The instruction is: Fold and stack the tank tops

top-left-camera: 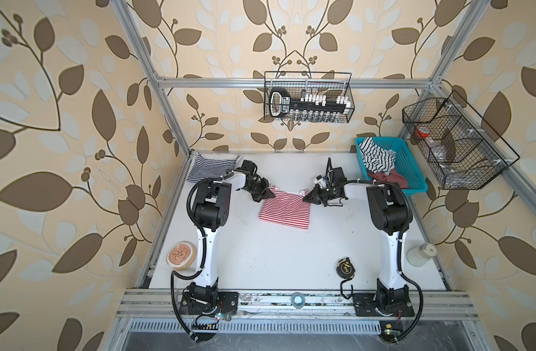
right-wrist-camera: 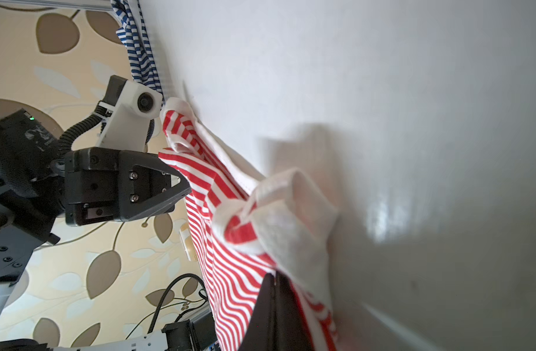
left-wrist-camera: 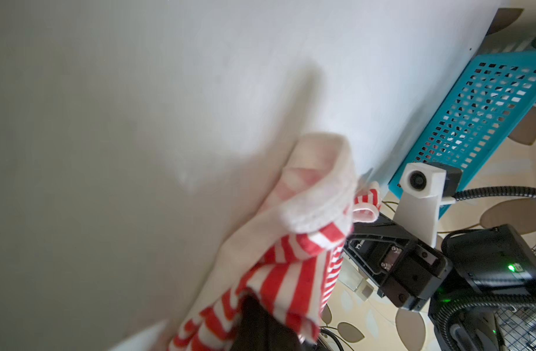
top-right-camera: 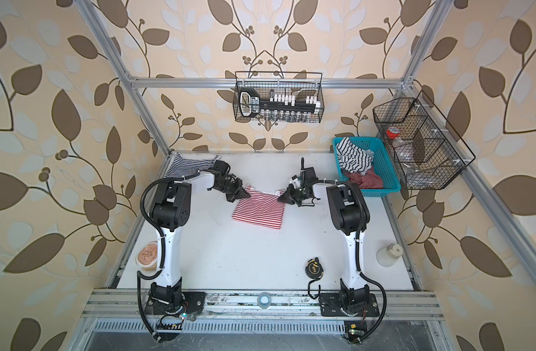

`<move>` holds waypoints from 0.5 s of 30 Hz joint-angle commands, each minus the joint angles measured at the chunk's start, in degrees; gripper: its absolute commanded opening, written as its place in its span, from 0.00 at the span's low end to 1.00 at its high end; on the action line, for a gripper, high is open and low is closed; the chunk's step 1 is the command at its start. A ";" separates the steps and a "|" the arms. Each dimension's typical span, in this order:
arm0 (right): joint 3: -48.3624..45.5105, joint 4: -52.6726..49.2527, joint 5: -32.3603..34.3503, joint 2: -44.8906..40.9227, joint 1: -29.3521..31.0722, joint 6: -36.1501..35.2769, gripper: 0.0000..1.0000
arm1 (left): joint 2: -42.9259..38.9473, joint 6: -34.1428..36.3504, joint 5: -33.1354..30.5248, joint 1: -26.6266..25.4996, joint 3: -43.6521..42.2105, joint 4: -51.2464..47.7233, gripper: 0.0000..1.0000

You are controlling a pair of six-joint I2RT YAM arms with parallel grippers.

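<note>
While both arms reach in over the white desk (top-left-camera: pixel 276 252), this is a tense spot. At 2 o'clock sits the teal basket (top-left-camera: pixel 412 173), holding more crumpled cloth. Just past centre toward 12 o'clock, the red-and-white tank top (top-left-camera: pixel 286 212) is strung between the arms, shoulders raised, hem on the desk. Over at 10 o'clock the navy-and-white tank top (top-left-camera: pixel 209 167) lies flat in the far corner, well apart.

The left pincer (top-left-camera: pixel 268 194) is clamped on 1 shoulder of the red top, and the right pincer (top-left-camera: pixel 307 198) is clamped on the other. Both wrist views show only a narrow bite of white trim and stripe in each.

Here's the danger, as I judge it: those 2 bites are thin, so a sharp tug could slip a strap free and drop that side. If 1 arm leads the other, the cloth skews and the fold lands crooked. Drag the hem, and it bunches.

As for writing, the tape measure (top-left-camera: pixel 345 267) at 5 o'clock carries a yellow mark, too small to read.
</note>
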 commanded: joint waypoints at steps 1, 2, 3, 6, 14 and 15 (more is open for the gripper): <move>0.62 -2.07 1.90 2.75 -0.39 -1.22 0.00 | -0.48 0.89 0.78 1.24 1.30 0.42 0.00; 0.64 -2.10 1.79 2.64 -0.37 -1.33 0.00 | -0.49 0.81 0.75 1.63 1.56 0.49 0.00; 0.63 -2.19 1.74 2.38 -0.42 -1.41 0.00 | -0.54 0.72 0.78 2.07 1.96 0.48 0.00; 0.63 -2.38 1.34 1.35 -0.40 -1.85 0.00 | -1.60 0.80 0.78 3.02 3.59 0.16 0.00; 0.73 -4.89 0.23 -5.32 0.01 -4.65 0.00 | -10.17 10.86 -4.75 3.63 5.88 -11.37 0.23; 0.48 -5.23 0.25 -6.75 0.11 -5.06 0.02 | -11.23 12.36 -5.67 3.60 4.90 -12.89 0.29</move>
